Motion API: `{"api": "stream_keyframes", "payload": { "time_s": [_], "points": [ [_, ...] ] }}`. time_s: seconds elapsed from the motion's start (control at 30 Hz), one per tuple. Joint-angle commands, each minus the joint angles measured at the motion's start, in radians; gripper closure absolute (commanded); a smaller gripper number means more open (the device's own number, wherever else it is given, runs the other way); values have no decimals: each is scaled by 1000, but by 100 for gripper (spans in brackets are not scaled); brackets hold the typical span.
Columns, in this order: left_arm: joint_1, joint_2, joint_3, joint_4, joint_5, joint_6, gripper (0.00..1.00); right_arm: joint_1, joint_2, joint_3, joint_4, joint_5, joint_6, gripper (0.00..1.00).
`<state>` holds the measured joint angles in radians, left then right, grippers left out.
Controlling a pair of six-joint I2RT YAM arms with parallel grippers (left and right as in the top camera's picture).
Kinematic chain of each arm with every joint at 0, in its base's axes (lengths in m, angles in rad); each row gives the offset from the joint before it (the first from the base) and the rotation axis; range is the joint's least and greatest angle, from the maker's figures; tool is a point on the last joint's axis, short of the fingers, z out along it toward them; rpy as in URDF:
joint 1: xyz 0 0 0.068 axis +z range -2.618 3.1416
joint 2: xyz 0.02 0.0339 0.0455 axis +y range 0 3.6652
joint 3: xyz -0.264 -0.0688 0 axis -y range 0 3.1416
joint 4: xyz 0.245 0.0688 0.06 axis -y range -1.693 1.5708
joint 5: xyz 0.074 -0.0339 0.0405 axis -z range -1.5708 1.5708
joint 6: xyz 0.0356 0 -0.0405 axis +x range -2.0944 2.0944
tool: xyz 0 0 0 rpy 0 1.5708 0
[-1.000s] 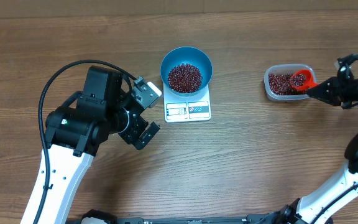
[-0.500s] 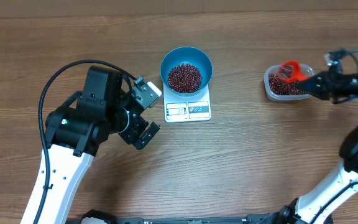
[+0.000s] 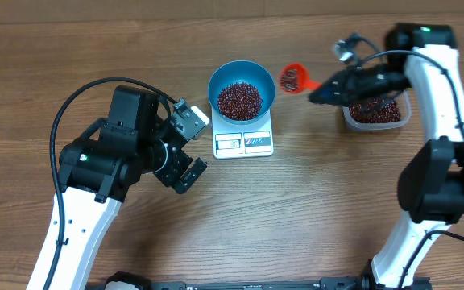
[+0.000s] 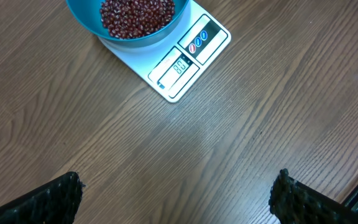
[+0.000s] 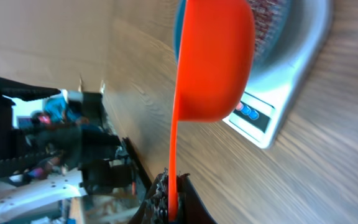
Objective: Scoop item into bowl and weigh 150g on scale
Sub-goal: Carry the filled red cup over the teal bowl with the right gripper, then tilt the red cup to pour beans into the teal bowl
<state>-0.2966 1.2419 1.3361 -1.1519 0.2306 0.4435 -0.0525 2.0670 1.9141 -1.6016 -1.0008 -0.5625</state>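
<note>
free table point(image 3: 312, 201) between left gripper point(image 3: 192, 147) and scale point(image 3: 244, 143)

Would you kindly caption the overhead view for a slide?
Right gripper holds a loaded orange scoop beside the blue bowl of beans on the white scale; left gripper hovers open.

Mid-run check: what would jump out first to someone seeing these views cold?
First the bright orange scoop, held just right of the blue bowl by the right gripper, which is shut on its handle. Next comes the bowl itself, holding a maroon heap of beans and sitting on the white scale at mid-table. The left gripper hangs open and empty to the scale's left.
</note>
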Motion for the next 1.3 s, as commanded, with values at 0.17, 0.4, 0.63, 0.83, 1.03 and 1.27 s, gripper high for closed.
{"api": "stream_keyframes", "payload": {
  "time_s": [0.17,0.4,0.63,0.83,1.03,1.27],
  "points": [
    [2,2,23,4,5,-10,0,193,-38,31,249,356,224,96],
    [2,2,23,4,5,-10,0,373,-38,31,410,750,234,96],
    [2,2,23,4,5,-10,1,499,-38,31,455,1041,234,96],
    [2,2,23,4,5,-10,0,570,-42,32,483,1240,234,96],
    [2,2,23,4,5,-10,0,600,-84,32,494,1320,233,96],
    [2,2,23,4,5,-10,0,614,-183,32,494,1321,234,96]
  ]
}}
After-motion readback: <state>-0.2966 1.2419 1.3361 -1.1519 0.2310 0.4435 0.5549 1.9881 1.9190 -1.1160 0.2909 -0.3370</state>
